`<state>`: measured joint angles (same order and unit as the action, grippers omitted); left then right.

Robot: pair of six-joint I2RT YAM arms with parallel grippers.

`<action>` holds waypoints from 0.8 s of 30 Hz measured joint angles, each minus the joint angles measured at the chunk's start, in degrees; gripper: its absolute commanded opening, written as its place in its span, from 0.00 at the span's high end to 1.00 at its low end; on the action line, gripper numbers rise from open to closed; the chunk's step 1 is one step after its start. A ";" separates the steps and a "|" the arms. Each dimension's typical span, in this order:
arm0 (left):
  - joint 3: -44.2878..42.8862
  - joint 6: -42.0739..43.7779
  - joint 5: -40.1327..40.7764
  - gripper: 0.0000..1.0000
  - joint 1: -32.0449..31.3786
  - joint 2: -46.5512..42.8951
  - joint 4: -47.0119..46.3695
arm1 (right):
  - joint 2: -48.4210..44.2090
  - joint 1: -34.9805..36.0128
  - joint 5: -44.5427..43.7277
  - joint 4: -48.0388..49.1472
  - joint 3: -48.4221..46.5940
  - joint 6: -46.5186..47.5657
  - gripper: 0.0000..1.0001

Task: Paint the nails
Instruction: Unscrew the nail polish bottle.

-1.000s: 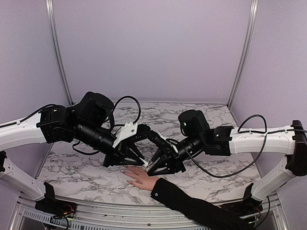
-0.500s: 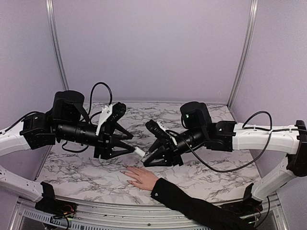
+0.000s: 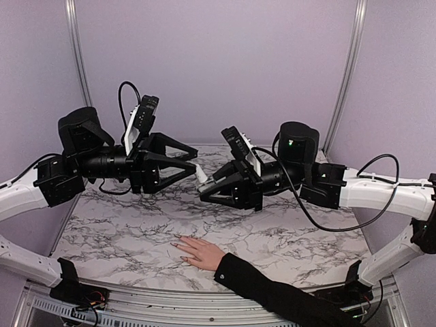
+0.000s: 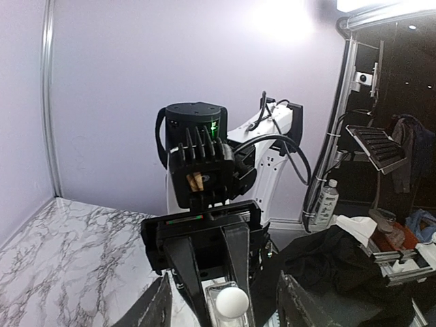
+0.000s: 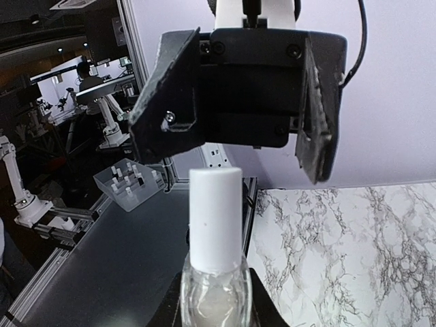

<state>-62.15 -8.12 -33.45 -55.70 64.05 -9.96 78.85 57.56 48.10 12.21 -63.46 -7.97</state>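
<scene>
Above the marble table (image 3: 109, 231), right gripper (image 3: 204, 190) clamps a white-capped polish bottle (image 3: 203, 179); left gripper (image 3: 195, 164) faces the cap, jaws spread; the hand (image 3: 202, 254) lies flat below, nails (image 3: 177, 244) up.

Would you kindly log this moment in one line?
left gripper open | right gripper shut on nail polish bottle | hand on table

Bottle (image 3: 202, 179) in right claw (image 3: 206, 189), behind hand (image 3: 201, 253) on table (image 3: 122, 238).
</scene>
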 measured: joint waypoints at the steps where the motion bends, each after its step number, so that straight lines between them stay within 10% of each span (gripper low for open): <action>1: -0.44 -0.37 -1.14 0.50 0.00 0.68 -0.48 | 0.00 0.00 0.35 0.39 -0.17 -0.46 1.00; 18: -1.90 -0.48 -8.61 0.98 0.00 5.31 -4.35 | 0.00 0.00 2.14 3.39 -0.48 -5.79 1.00; 24: -1.90 -0.92 -6.49 1.00 0.07 5.35 -5.09 | -0.17 -0.46 -0.17 4.37 -0.48 -6.88 1.00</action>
<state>-64.05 -9.04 -39.94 -55.64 69.41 -15.05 78.67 57.10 47.92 16.58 -63.94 -14.85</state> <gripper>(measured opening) 0.148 0.198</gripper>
